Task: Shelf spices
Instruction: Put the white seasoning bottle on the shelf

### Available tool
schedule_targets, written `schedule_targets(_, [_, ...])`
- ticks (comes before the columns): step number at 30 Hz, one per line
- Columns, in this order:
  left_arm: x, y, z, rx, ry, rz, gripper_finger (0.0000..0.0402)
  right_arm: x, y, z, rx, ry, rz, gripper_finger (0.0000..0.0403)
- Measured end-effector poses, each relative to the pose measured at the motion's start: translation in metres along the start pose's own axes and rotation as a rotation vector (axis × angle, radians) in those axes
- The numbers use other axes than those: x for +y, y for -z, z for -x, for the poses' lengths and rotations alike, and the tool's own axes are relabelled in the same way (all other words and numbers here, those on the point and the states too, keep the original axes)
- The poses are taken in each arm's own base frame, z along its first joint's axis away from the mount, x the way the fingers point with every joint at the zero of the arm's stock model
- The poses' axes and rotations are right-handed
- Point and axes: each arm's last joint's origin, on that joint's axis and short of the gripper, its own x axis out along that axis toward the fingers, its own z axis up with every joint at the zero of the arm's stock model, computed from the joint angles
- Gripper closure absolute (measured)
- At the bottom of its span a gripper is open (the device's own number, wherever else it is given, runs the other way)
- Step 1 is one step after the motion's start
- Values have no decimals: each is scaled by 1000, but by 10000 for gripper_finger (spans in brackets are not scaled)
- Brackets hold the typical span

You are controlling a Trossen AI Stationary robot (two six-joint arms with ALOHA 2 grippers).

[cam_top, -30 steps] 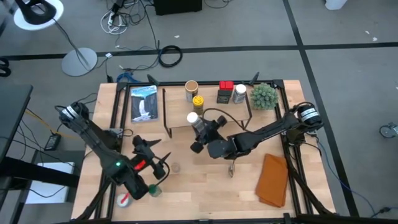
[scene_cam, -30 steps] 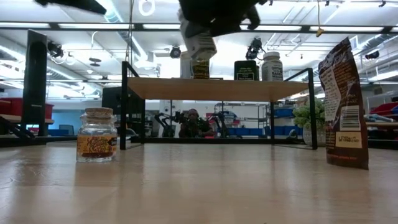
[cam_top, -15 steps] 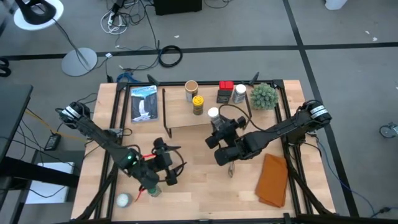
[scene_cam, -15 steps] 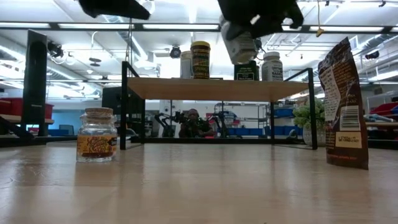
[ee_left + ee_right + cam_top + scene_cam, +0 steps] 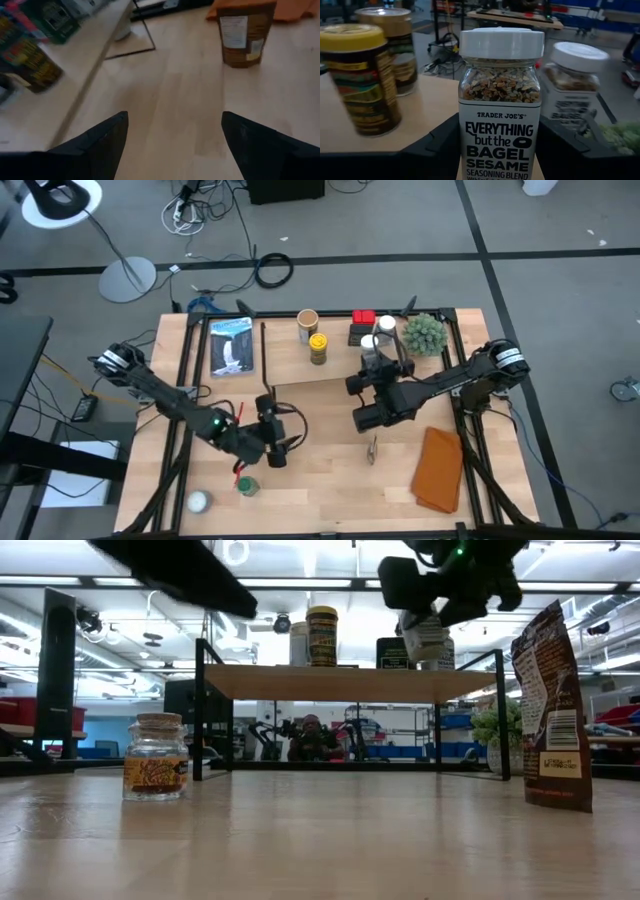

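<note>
The shelf (image 5: 300, 370) stands at the far middle of the table. On it are a tan-lidded jar (image 5: 308, 321), a yellow-lidded jar (image 5: 318, 346), a red tin (image 5: 363, 319) and a white-lidded jar (image 5: 386, 327). My right gripper (image 5: 372, 362) is over the shelf's right part, shut on a white-lidded seasoning jar (image 5: 500, 100). My left gripper (image 5: 276, 442) hangs open above the table, near the shelf's left front corner, with nothing between its fingers (image 5: 107, 145). A cork-topped jar (image 5: 155, 756) and a green jar (image 5: 247, 485) stand on the table. My right gripper pinches the seasoning jar's lower body (image 5: 470, 155) between its two fingers (image 5: 437, 147), one on each side. The fingers come nearly level from the table's near side. The jar stands upright just over the shelf's plank (image 5: 340, 680); its base shows below the gripper.
A brown pouch (image 5: 552, 710) stands on the table in front of the shelf's right end. An orange cloth (image 5: 438, 470) lies near right, a green plant (image 5: 423, 333) far right, a flat packet (image 5: 232, 345) far left, and a white-lidded jar (image 5: 198, 501) near left.
My right gripper has carried the seasoning jar along the shelf toward the table's right and far edges, rolling its wrist; the jar has sunk close to the plank. My left gripper has swung from the near left toward the table's middle, turning and sinking a little, still open.
</note>
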Motion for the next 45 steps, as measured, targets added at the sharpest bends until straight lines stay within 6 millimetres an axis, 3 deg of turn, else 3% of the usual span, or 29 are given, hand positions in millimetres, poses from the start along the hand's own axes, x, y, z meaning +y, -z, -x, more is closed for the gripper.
schedule_targets(6, [25,20,-7,-99,135,109,76,-9,2,-1,29,32,10,194])
schedule_targets(10, [37,22,-4,-123,196,120,76,-15,12,-9,46,63,2,194])
schedule_targets(16, [39,25,-2,-108,201,107,76,-27,30,-11,-9,73,-57,194])
schedule_targets(45, [42,25,-4,-92,189,110,76,-35,27,-8,7,95,44,169])
